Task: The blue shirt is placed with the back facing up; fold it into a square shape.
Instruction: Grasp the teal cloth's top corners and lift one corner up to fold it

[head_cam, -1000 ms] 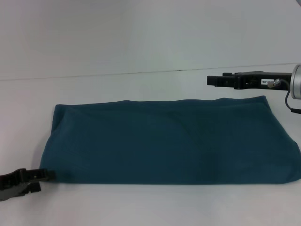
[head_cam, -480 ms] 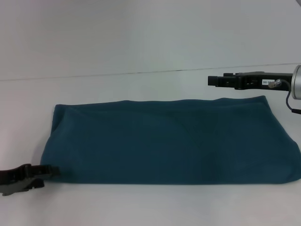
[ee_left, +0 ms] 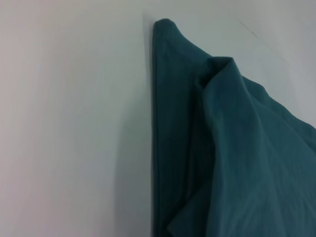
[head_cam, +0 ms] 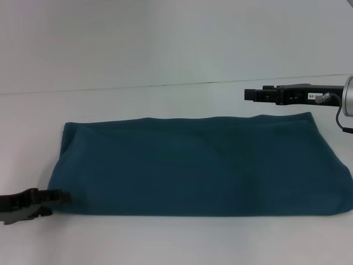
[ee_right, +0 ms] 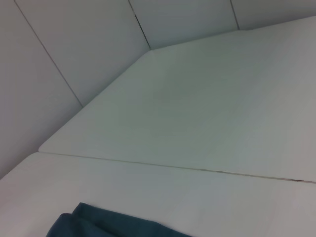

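Left gripper (head_cam: 62, 196): low at the shirt's near left corner, tips touching the hem; its fingers are apart.
Shirt (head_cam: 198, 165): a wide folded band lying flat across the table (head_cam: 165, 99).
Right gripper (head_cam: 249, 94): hovering just beyond the far right edge, off the cloth; finger spread unclear.
Next move: likely pinch every layer at the left corner, then carry it across evenly so the edges align.

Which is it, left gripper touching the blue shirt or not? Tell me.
Cannot tell. In the head view the left gripper tip overlaps the blue shirt's near left corner, but contact isn't plain.
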Controlling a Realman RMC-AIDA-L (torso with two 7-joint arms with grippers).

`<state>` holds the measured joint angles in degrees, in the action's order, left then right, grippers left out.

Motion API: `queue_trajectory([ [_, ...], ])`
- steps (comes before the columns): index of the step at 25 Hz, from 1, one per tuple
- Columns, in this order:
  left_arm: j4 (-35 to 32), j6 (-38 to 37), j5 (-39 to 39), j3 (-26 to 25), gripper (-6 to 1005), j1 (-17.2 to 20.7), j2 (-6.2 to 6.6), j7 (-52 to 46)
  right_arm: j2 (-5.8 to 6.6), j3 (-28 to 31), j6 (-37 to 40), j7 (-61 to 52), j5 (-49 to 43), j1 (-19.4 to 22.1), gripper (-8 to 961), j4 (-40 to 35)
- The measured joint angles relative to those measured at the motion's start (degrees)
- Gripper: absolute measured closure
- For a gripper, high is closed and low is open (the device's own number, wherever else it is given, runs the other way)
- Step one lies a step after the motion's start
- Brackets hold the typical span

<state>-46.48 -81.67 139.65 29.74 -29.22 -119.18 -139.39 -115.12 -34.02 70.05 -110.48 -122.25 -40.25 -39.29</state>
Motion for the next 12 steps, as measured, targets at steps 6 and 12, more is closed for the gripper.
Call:
queue_trajectory([
  [6,-0.01,0.51,0.0,0.33,300,-0.48,0.13,0.0,-0.03,0.0,0.0,0.0,0.0,0.0,206,0.0],
  [12,0.37,0.66,1.05,0.32,300,-1.15,0.22,-0.01,-0.06,0.0,0.0,0.0,0.0,-0.01,207,0.0],
])
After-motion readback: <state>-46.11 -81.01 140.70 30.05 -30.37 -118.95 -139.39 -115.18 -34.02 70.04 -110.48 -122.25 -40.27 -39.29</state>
